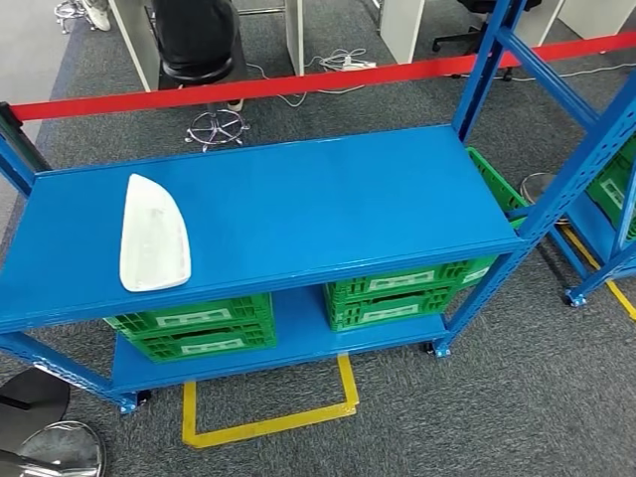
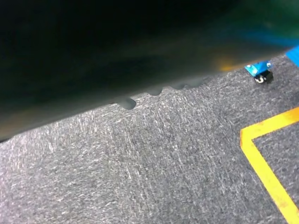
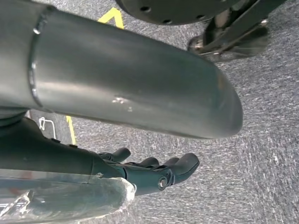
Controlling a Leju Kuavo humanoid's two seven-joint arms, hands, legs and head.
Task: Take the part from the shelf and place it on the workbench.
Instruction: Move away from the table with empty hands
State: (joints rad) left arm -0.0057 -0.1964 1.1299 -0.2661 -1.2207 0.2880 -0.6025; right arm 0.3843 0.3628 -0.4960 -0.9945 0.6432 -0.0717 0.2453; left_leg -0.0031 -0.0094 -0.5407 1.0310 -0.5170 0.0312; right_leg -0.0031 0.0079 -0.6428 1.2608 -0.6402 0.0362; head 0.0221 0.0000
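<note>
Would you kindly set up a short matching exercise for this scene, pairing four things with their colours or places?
Things:
1. white part
2. green crates
3. red tape
4. yellow floor marking

Descriptions:
A. stretched across behind the shelf
B. lying on the blue top shelf, toward its left end
C. on the carpet in front of the shelf
D. stacked on the lower shelf

Pairs: 1-B, 2-D, 3-A, 4-C

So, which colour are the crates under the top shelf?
Green crates, with pale labels; the head view shows them best.
</note>
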